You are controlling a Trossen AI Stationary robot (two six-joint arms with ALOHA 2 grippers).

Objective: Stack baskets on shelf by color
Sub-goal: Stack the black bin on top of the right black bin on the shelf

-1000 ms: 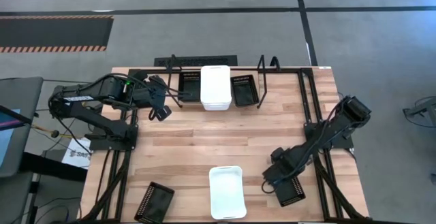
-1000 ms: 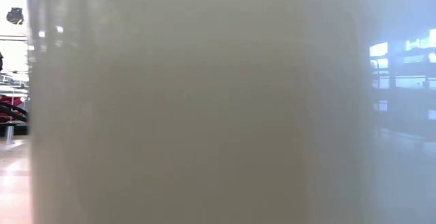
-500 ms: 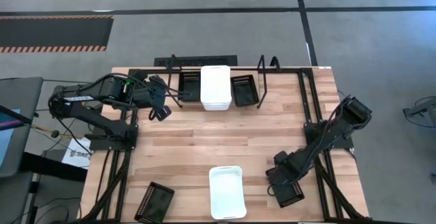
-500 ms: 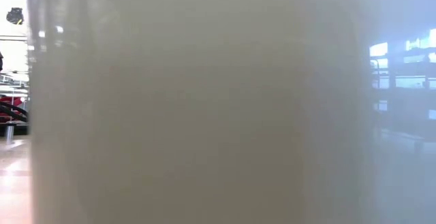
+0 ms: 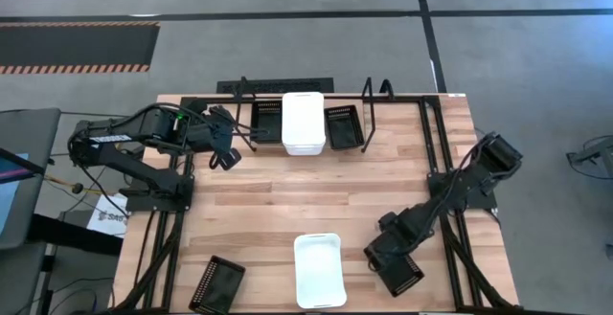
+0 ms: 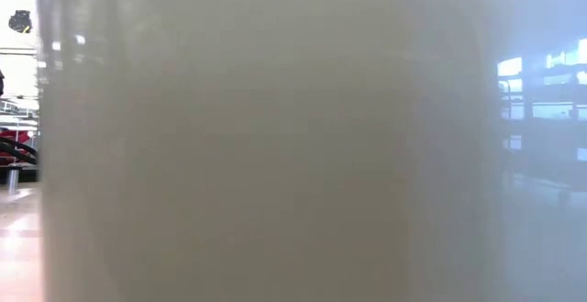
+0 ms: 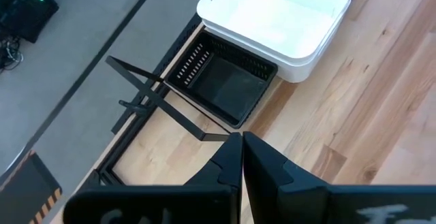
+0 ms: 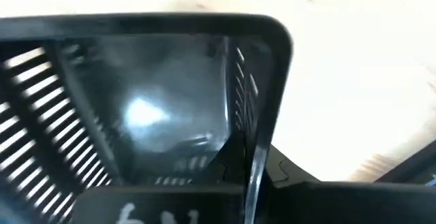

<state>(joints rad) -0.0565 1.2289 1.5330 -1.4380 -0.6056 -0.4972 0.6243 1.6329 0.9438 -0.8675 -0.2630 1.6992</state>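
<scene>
Left gripper (image 7: 242,157) clenched on nothing, hovering just left of the shelf (image 5: 251,89).

Shelf holds a white basket (image 5: 303,122) between two black ones.

Right gripper (image 5: 388,262) at the near desk (image 5: 268,195) edge, far from the shelf, pinching the wall of a black mesh basket (image 5: 403,274).

Likely light, stiff, thin-walled; the rim suits gripping.

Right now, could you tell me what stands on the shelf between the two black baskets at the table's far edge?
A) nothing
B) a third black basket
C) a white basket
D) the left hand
C: in the high view a white basket sits on the shelf between one black basket and another black basket.
</scene>
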